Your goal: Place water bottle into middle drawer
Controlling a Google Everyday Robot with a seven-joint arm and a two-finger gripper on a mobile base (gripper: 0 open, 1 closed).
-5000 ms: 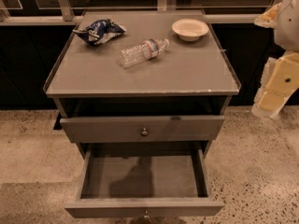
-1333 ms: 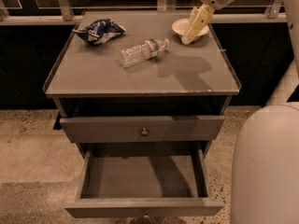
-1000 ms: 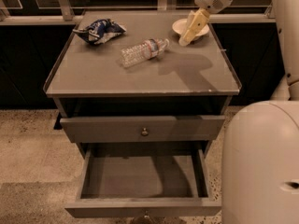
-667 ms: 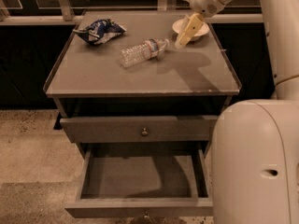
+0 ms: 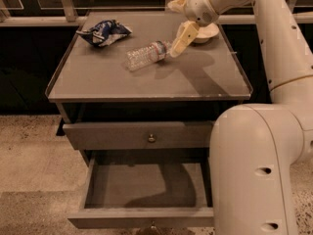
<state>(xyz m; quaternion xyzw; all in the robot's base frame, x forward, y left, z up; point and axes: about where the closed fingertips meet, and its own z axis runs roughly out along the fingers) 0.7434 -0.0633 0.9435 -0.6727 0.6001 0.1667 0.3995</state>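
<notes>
The water bottle (image 5: 145, 56) lies on its side on the grey tabletop (image 5: 122, 82), cap end pointing right, label band near the cap. My gripper (image 5: 176, 47) hangs just right of the cap end, angled down and to the left, close to the bottle or just touching it. The middle drawer (image 5: 146, 186) is pulled out below, its shallow grey tray empty, my arm's shadow across its floor. Its front edge (image 5: 142, 218) sits at the bottom of the view.
A blue-and-white snack bag (image 5: 104, 32) lies at the back left of the top. A white bowl (image 5: 207, 32) stands at the back right, behind my gripper. The closed drawer front with brass knob (image 5: 152, 138) sits above the open drawer. My arm's bulky segment (image 5: 254, 170) fills the right foreground.
My gripper has moved left and down from in front of the bowl to the bottle's cap end. My arm's big segment has swung further into the right foreground. The bottle has not moved.
</notes>
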